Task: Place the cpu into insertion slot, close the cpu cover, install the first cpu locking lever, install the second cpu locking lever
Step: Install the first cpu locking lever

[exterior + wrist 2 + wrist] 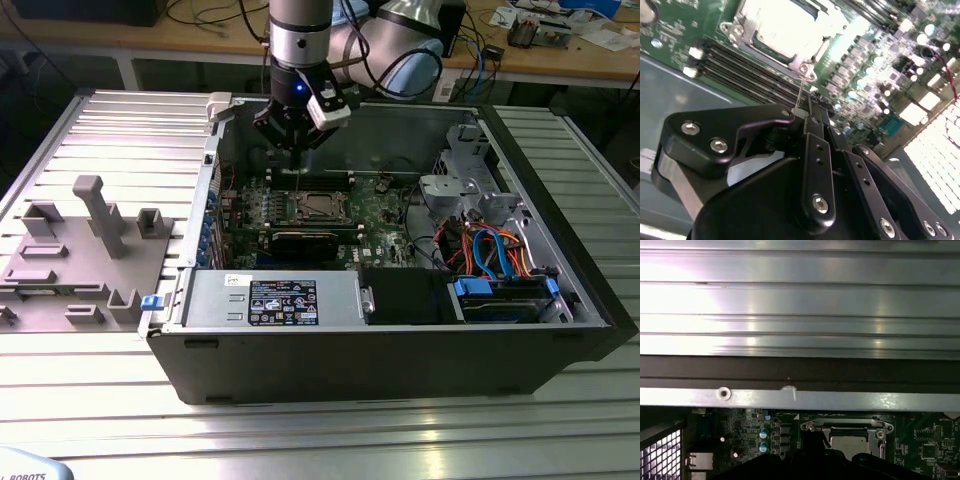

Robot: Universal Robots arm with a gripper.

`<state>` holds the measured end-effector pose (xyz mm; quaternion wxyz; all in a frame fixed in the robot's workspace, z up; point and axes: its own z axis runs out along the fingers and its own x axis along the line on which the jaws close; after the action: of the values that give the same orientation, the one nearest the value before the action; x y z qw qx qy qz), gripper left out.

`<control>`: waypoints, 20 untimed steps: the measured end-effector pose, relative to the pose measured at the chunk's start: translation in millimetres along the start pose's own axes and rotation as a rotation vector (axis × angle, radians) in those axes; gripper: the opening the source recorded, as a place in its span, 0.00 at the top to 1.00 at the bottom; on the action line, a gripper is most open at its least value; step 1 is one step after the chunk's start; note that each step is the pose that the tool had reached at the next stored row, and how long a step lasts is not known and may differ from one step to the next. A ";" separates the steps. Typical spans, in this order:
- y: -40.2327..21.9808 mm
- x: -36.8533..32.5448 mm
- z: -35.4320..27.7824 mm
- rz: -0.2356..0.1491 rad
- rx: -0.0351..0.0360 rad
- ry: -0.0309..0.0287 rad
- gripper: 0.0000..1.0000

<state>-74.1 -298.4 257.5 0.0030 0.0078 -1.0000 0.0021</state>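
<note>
My gripper (295, 148) hangs inside the open computer case, just above the far side of the green motherboard (385, 205). Its fingers (812, 117) are shut on a thin wire cpu locking lever (800, 92), which stands up from a corner of the insertion slot (317, 207). The lever (300, 175) reads as a fine line below the gripper in the exterior view. The cpu cover (824, 47) lies flat over the socket, and the silvery cpu (785, 25) shows through its window. In the first wrist view, the cpu (850, 445) sits under the cover's frame (845, 424).
Black memory slots (740, 65) run beside the socket. A grey drive cage (460, 180) and blue and orange cables (495, 250) fill the exterior view's right of the case. A labelled metal box (280, 300) is at the front. A grey fixture (80, 250) lies on the slatted table.
</note>
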 end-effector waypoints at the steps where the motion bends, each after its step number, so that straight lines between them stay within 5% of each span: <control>1: 0.0 -4.0 0.4 0.000 -0.0001 0.0018 0.89; 9: 0.9 -12.2 9.7 -0.002 -0.0012 0.0130 0.89; 20: 3.0 -16.3 29.2 -0.034 -0.0015 0.0169 0.89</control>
<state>-58.1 -295.2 228.2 0.0115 0.0250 -0.9996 0.0014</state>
